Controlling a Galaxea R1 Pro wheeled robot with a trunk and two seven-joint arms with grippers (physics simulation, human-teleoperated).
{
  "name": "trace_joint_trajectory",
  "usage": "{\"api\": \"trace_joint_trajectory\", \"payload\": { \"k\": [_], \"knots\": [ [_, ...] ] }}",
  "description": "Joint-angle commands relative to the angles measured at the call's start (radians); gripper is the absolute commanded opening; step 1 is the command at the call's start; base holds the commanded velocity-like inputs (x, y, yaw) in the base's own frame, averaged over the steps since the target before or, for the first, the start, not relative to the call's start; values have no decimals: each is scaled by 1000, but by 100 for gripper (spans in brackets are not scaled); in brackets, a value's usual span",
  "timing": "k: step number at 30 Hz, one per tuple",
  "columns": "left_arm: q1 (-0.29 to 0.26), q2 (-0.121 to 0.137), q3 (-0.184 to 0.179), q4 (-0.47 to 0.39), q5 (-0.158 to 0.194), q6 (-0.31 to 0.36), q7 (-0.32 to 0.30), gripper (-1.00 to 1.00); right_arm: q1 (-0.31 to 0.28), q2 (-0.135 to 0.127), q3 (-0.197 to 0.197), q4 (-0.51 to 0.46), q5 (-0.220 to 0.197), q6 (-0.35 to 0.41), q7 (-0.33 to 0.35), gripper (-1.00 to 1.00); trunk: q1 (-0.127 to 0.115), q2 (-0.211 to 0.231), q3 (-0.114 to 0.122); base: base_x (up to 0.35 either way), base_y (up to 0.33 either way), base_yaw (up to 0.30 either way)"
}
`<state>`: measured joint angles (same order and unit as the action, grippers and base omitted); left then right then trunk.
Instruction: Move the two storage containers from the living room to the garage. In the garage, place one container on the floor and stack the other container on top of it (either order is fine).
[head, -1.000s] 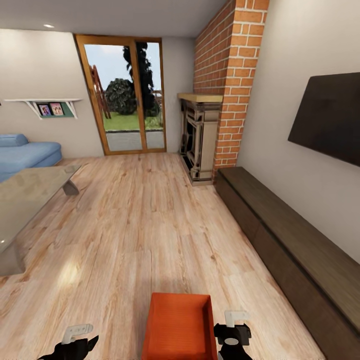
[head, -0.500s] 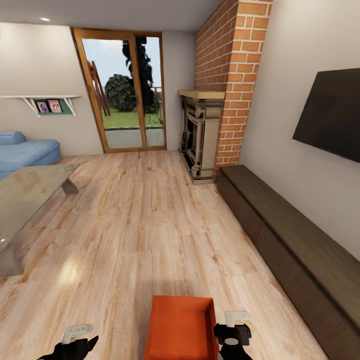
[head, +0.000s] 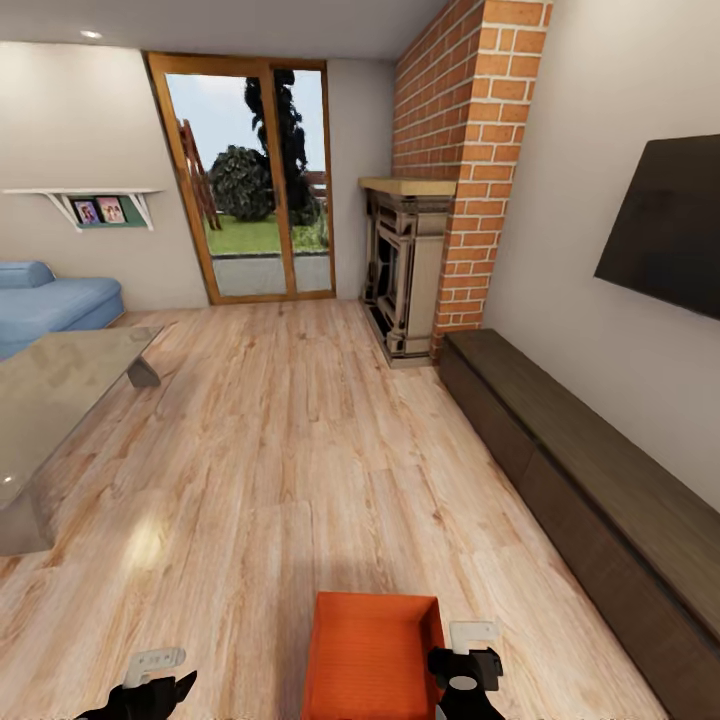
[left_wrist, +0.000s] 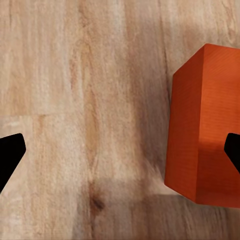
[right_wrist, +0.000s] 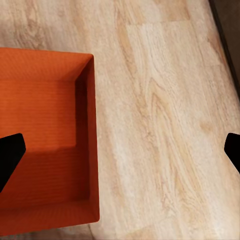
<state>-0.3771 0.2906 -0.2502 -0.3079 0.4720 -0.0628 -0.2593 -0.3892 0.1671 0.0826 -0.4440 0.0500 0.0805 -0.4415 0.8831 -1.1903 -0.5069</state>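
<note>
1. Blue sofa (head: 55, 300) at left edge of head view, glass coffee table (head: 50, 395) below it.
2. Left gripper (head: 150, 680) at lower left, fingers spread wide over bare wood-plank floor (head: 300, 450), holding nothing.
3. Orange-red storage container (head: 372, 655) at bottom centre, between both grippers, resting on the planks.
4. Right gripper (head: 465, 665) just beside container's right wall, fingers spread wide, empty.
5. Brick fireplace (head: 410, 270), long dark cabinet (head: 580, 490) and wall TV (head: 665, 230) along right side.

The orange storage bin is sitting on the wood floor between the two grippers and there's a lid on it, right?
Not quite. The storage bin does sit on the wood floor between the left gripper and right gripper, but it has no lid: the right wrist view shows its open inside.
</note>
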Motion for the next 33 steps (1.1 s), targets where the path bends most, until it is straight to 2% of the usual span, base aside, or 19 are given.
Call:
{"api": "trace_joint_trajectory", "payload": {
  "k": [1, 26, 33],
  "knots": [
    [-1, 1, -8, 1, 8, -5, -1, 100, 0, 0, 5, -1, 5, 8, -6, 100, 0, -1, -2, 1, 6, 0],
    [-1, 1, -8, 1, 7, -5, 0, 100, 0, 0, 5, -1, 5, 8, -7, 100, 0, -1, -9, 0, -66, 0],
    [0, 1, -10, 1, 6, -8, -1, 100, 0, 0, 5, 0, 5, 8, -6, 100, 0, -1, -18, 79, -85, 0]
  ]
}}
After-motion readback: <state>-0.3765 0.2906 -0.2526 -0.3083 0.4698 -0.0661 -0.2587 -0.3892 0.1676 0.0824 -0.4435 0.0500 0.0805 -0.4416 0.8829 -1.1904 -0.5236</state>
